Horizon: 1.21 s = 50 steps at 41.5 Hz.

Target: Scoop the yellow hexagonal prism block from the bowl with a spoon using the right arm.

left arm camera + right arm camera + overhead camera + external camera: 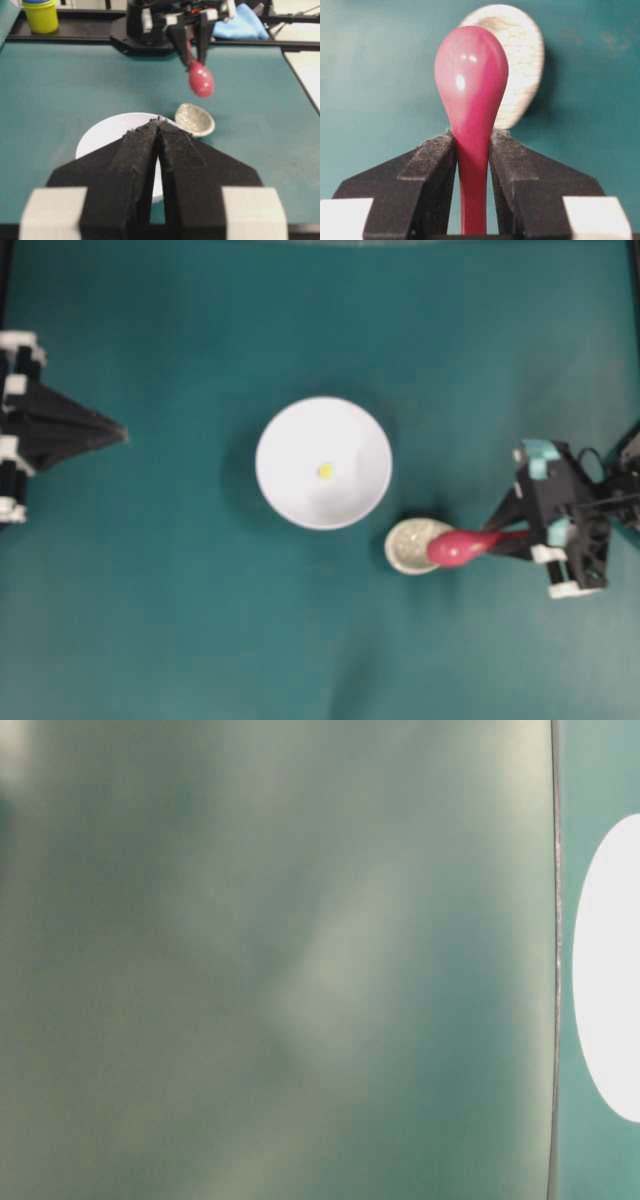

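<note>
Right claw pinching spoon handle, lower right, above speckled rest; left claw pressed together; block in bowl.

R gripper clamped on the spoon handle, pads pinching both sides, scoop sticking out past the tips; arm reaches in from the right edge in overhead view. L gripper parked at left edge, jaws together, tips pointing toward table centre.

bare mat btwn right hand & bowl; only spoon rest in way, just beside bowl.
</note>
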Tool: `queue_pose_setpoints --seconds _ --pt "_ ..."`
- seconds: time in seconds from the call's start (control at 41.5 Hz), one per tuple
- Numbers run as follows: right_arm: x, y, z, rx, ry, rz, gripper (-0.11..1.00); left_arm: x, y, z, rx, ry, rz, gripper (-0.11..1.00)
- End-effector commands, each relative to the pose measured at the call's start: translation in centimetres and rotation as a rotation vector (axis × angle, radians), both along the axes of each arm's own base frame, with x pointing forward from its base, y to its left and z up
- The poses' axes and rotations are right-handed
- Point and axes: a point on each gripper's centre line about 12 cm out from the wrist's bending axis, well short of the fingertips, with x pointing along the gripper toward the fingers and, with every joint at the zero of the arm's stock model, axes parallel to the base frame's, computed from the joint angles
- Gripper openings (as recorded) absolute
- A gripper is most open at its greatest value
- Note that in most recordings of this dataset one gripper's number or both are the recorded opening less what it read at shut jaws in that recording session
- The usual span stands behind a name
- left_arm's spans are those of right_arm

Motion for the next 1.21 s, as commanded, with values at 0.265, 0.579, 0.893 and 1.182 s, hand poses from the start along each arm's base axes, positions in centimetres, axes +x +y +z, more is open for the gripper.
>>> queue_pose_setpoints --seconds 0.265,0.579,0.893,1.182 --pt "3.1 -0.5 -1.2 -0.149 0.141 0.061 0.29 0.3 0.0 0.8 0.001 -0.021 -0.002 0.0" --pt "4.0 -1.1 -1.9 -0.32 0.263 0.143 0.29 0.3 0.0 0.8 0.001 -0.017 -0.002 0.0" --pt "3.8 -0.4 -2.0 -0.377 0.256 0.209 0.28 0.3 0.0 0.7 0.006 -0.012 -0.002 0.0" --pt "3.6 0.3 -2.0 -0.395 0.249 0.247 0.28 0.3 0.0 0.7 0.011 -0.012 -0.002 0.0"
